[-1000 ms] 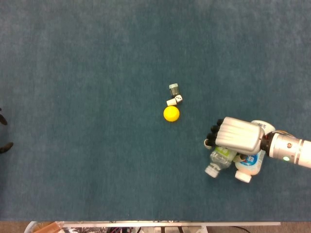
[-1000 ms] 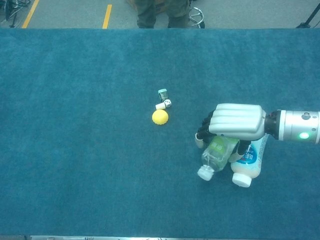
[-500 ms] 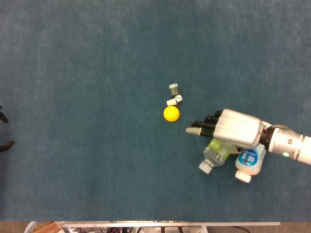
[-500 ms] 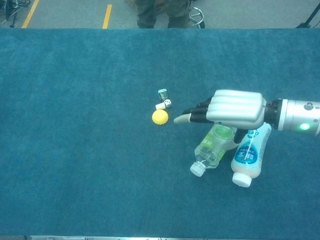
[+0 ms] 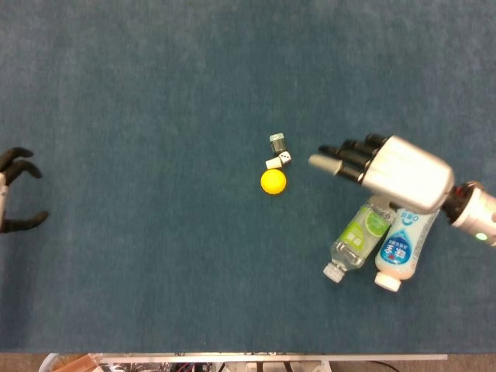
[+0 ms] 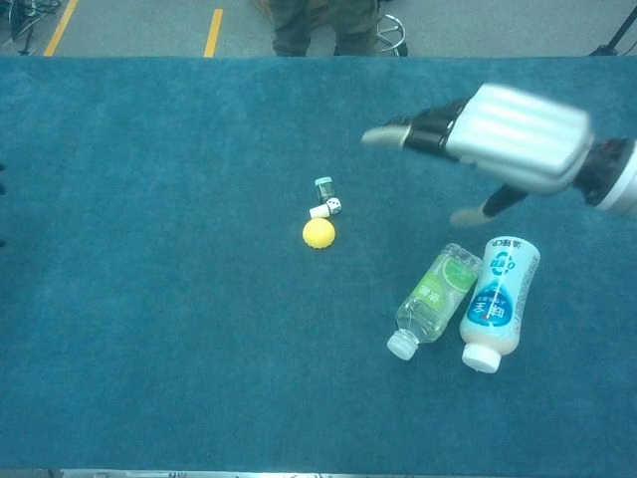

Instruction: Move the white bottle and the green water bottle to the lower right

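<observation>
Now both bottles, green water bottle (image 6: 431, 300) beside white bottle (image 6: 498, 302), lie near right; right hand (image 6: 518, 134), fingers (image 6: 428, 132) spread and empty, should lift straight clear.

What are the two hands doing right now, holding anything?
Right hand: open, fingers spread, holding nothing, raised above the two bottles.
Left hand: at the table's left edge, open, holding nothing.

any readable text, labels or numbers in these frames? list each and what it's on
White bottle: blue label with white characters, too blurred to read in either view.
Green water bottle: green label, its print too small to read.
Die beside the yellow ball: dark pips show, count not legible.
Small capped jar: no legible marking.
Nothing else carries text.
</observation>
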